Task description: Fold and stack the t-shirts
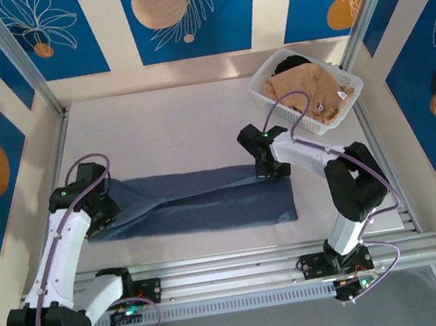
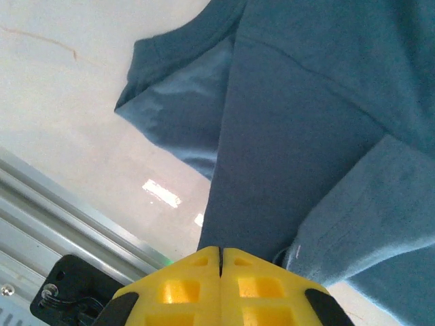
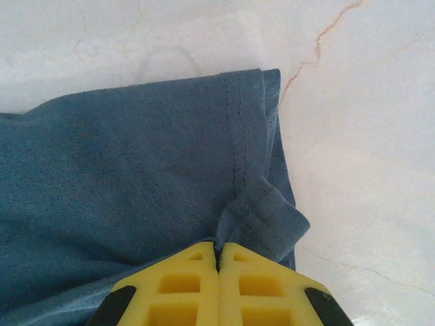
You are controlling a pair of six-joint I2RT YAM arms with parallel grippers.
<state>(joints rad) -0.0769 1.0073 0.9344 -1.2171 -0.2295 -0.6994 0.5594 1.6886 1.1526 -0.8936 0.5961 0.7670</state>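
Top external view gives you the blue shirt (image 1: 207,200) lying as a long band across the surface (image 1: 173,129), folded lengthwise, with a raised crease running along it. Your left pincer (image 1: 101,204) sits at the shirt's left end and your right pincer (image 1: 271,168) at its far right corner. On the left wrist camera the yellow fingers (image 2: 183,288) are pressed together with blue cloth caught at their tips, so that pincer is clenched on the blue shirt. A sleeve fans out beyond it on the pale surface. On the right wrist camera the fingers meet on a bunched piece of stitched hem, so that pincer too grips the blue shirt at its edge. Beyond the shirt's right end stands the basket (image 1: 264,71), with the tan shirt (image 1: 304,87) heaped inside it.
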